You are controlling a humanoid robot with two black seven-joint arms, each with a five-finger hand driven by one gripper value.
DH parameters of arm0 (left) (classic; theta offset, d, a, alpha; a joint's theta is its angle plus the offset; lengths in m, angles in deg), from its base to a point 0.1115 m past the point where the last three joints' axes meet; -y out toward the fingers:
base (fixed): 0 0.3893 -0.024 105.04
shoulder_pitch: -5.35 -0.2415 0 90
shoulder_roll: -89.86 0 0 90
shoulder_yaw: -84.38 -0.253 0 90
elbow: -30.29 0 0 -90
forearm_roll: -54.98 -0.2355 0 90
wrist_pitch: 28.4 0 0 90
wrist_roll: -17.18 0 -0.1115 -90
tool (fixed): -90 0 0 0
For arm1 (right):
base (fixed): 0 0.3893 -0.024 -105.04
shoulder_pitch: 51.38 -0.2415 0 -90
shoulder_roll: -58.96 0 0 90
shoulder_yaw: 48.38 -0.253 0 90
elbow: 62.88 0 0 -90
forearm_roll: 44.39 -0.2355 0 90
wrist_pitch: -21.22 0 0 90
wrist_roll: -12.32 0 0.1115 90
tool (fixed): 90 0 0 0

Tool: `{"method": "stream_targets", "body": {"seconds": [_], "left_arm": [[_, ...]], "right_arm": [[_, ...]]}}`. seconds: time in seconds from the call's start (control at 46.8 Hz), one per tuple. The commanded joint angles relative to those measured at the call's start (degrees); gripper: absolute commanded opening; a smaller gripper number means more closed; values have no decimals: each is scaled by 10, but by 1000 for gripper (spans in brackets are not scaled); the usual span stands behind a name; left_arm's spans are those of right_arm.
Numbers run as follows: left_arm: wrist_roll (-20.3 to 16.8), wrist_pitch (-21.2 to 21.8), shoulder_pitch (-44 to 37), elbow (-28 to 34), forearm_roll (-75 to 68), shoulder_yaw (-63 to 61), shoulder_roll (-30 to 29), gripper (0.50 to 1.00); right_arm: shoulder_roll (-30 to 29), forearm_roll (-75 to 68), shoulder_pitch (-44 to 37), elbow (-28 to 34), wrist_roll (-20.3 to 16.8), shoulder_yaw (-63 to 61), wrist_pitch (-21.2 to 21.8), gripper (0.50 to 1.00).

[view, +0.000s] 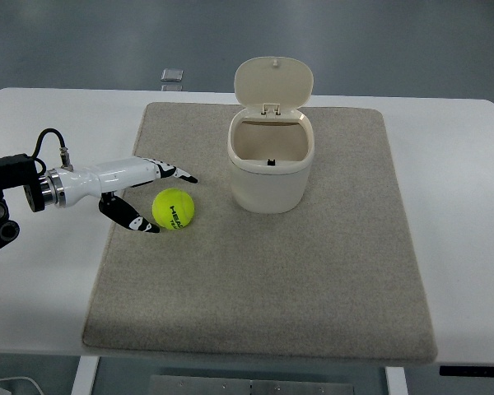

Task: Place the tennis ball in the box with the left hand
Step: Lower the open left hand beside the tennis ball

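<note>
Reaching in from the picture's left edge, the left hand point(148, 200) lies low over the grey mat point(263, 280) with its fingers point(174, 174) spread apart, an upper group stretched toward the right and the thumb angled down below them, holding nothing. The tennis ball point(174, 208) sits on the mat just to the right of that open span, near the tip of the thumb; whether they touch cannot be told from this view. The ball lies in the mouth of the hand, so closing on it looks like the step in hand, and the grasp has not been made. Being round, the ball has no long axis and points no way; only its printed band faces up and toward the camera. The box point(271, 169), a cream bin with its lid point(273, 82) tipped open behind it, stands farther right and slightly up the mat, apart from the ball, its opening facing upward. The right arm does not show. The table point(41, 288) carries the mat.
</note>
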Motion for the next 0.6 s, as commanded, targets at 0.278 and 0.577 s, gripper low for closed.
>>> {"method": "stream_targets", "body": {"seconds": [0.278, 0.577], "left_arm": [[0, 7, -1, 17, -37, -2, 17, 926], [-1, 78, -1, 18, -47, -41, 19, 906]], "right_arm": [[0, 0, 0, 0, 0, 0, 0, 938], [0, 0, 0, 0, 0, 0, 0, 938]]}}
